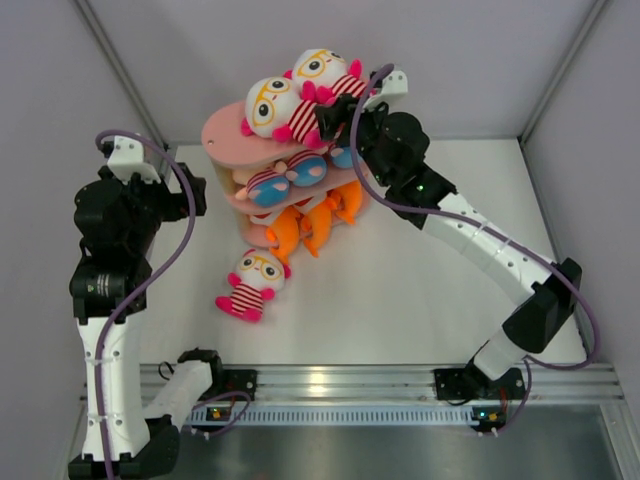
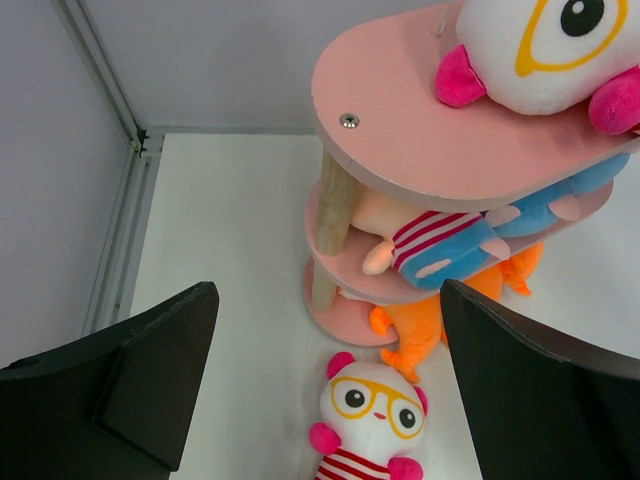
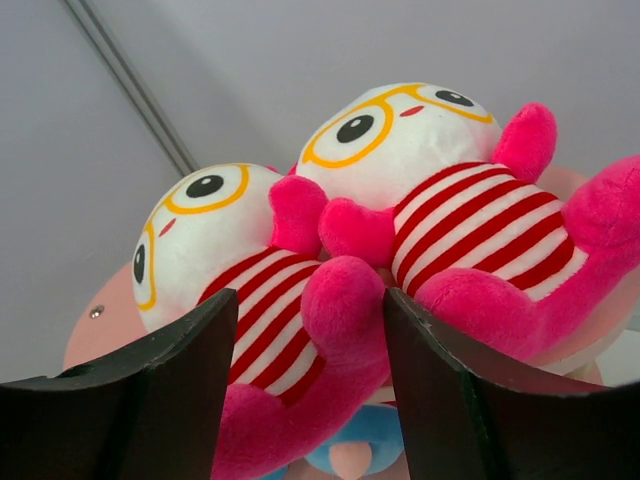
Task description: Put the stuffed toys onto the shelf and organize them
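Note:
The pink three-tier shelf (image 1: 222,133) stands at the back centre. Two white-headed toys with yellow glasses (image 1: 270,105) (image 1: 322,68) lie on its top board. Peach boys in blue shorts (image 1: 285,182) fill the middle tier, and orange fish toys (image 1: 312,226) the bottom one. A third white-headed toy (image 1: 255,281) lies on the table in front, also in the left wrist view (image 2: 372,405). My left gripper (image 2: 328,300) is open and empty, to the left of the shelf. My right gripper (image 3: 308,300) is open at the top board. Its jaws straddle the pink foot (image 3: 345,300) of the left top toy (image 3: 215,250).
Grey enclosure walls close in the back and both sides. A metal rail (image 1: 330,378) runs along the near edge between the arm bases. The shelf's wooden post (image 2: 335,205) and its left end (image 2: 345,90) are right ahead of my left gripper.

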You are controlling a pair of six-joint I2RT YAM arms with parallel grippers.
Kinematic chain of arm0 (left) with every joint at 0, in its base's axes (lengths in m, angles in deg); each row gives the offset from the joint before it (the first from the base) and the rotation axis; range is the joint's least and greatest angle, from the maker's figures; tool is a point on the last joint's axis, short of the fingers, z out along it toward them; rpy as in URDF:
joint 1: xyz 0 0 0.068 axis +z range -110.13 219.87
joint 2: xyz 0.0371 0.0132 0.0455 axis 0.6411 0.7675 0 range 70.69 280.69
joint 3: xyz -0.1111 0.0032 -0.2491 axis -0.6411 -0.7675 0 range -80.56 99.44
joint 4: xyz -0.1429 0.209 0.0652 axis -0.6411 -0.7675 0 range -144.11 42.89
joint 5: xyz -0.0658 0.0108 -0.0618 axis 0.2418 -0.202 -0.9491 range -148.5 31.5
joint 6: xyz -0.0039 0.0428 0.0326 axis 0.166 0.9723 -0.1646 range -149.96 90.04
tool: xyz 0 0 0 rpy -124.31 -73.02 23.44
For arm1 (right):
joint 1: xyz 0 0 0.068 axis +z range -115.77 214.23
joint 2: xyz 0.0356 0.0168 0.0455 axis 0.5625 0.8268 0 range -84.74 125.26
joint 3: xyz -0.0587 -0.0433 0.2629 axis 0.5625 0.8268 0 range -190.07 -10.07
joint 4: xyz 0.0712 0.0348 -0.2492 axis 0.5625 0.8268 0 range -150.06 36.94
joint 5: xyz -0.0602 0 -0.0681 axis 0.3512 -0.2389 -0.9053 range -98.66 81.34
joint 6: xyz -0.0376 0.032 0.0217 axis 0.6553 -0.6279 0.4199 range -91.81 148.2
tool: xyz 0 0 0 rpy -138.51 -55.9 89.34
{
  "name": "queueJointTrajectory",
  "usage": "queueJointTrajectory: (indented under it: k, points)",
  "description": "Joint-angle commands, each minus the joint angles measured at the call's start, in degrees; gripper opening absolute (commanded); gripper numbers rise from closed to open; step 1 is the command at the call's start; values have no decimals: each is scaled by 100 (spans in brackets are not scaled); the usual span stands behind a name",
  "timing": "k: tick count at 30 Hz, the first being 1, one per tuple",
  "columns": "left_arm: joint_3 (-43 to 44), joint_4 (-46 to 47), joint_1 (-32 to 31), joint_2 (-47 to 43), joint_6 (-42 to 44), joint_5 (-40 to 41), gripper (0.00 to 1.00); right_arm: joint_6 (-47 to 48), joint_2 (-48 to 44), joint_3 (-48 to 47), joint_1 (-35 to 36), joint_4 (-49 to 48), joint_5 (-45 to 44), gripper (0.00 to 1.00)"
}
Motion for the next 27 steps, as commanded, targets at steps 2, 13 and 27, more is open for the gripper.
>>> queueJointTrajectory:
  k: [2, 13, 27]
  points:
    - [-140, -136, 28, -31, 377, -210, 98, 367, -778, 209, 339, -267, -242, 63]
    - [-877, -716, 28, -225, 1371, 307, 98, -165, -2835, 2501, 2044, 779, -2819, 76]
    - [-2267, -1120, 151, -708, 2084, 1319, 98, -2654, 512, 3498, 3048, -1506, -506, 83]
